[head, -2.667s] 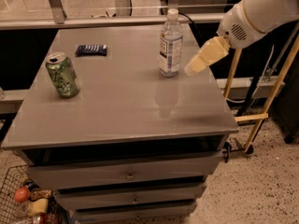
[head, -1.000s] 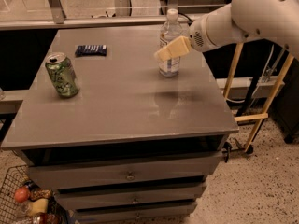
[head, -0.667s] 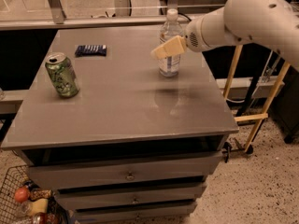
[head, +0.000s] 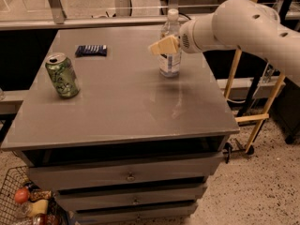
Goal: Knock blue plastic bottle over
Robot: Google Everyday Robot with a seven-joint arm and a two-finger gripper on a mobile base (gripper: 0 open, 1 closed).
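The blue plastic bottle (head: 170, 55) stands upright at the far right of the grey table (head: 117, 107). It is clear, with a white cap and a white-and-blue label. My gripper (head: 161, 46), with pale cream fingers, reaches in from the right on a white arm. It lies across the front of the bottle's upper half, its tip just past the bottle's left side. It hides part of the bottle's shoulder.
A green soda can (head: 62, 75) stands at the table's left. A flat dark blue packet (head: 91, 50) lies at the far left. Drawers are under the table. A basket with items (head: 23, 203) sits on the floor at lower left. A wooden frame (head: 255, 111) stands to the right.
My gripper has swung left from the bottle's right side and now lies across the bottle's front. The bottle still stands upright in the same spot.
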